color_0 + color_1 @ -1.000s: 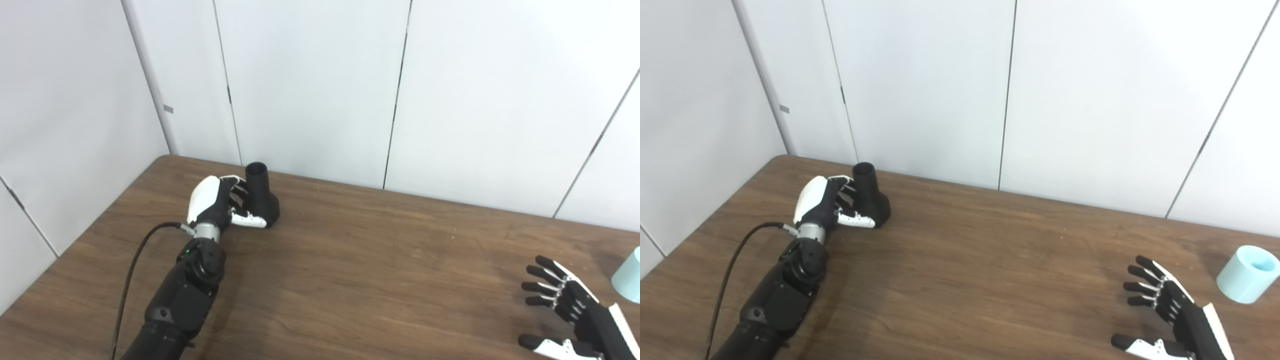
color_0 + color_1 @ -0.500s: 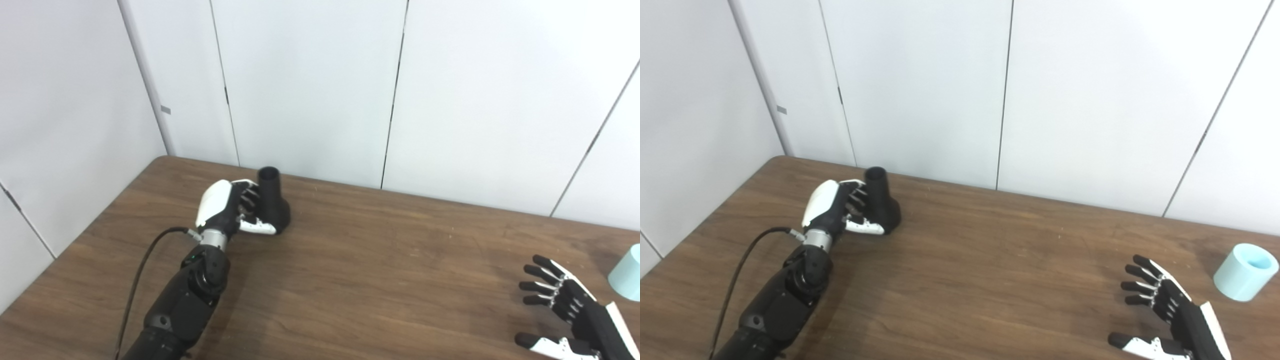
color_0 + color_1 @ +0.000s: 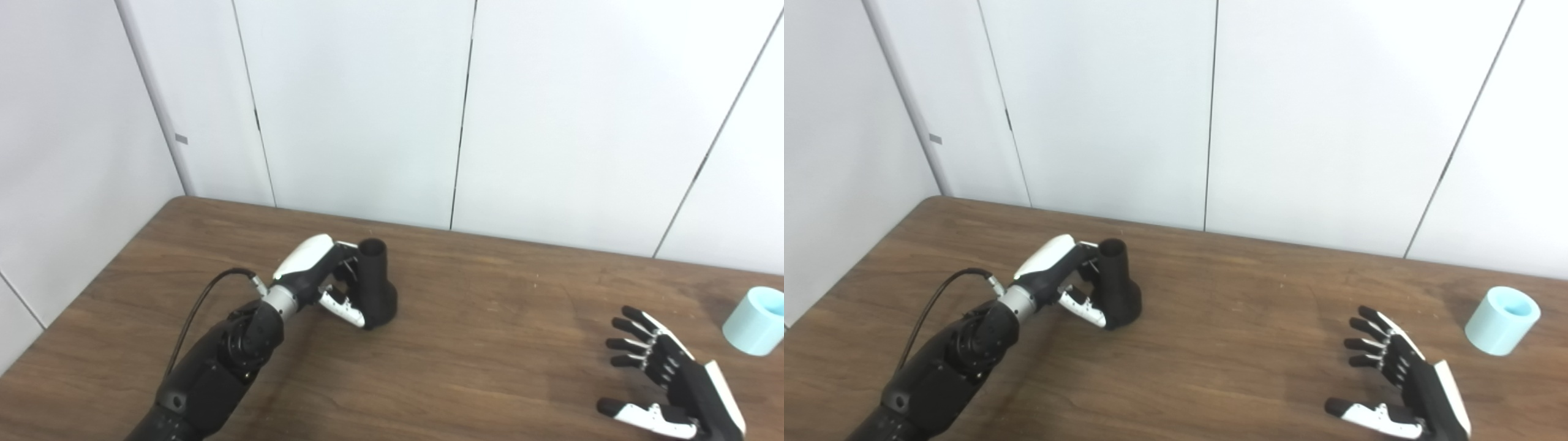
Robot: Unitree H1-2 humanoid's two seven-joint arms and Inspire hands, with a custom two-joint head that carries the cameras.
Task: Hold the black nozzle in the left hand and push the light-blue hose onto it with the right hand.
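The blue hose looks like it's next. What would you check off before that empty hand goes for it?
1. Nozzle held by left hand: ok, fingers wrap its neck, thumb at its base.
2. Nozzle upright, open end up: ok.
3. Whether the nozzle is lifted off the table: cannot tell.
4. Right hand free: ok, open, fingers spread, holding nothing.
5. Hose in sight: ok, standing on end near the table's right edge, beyond the right hand and apart from it.
6. Path from right hand to hose clear: ok, only bare wood between them.
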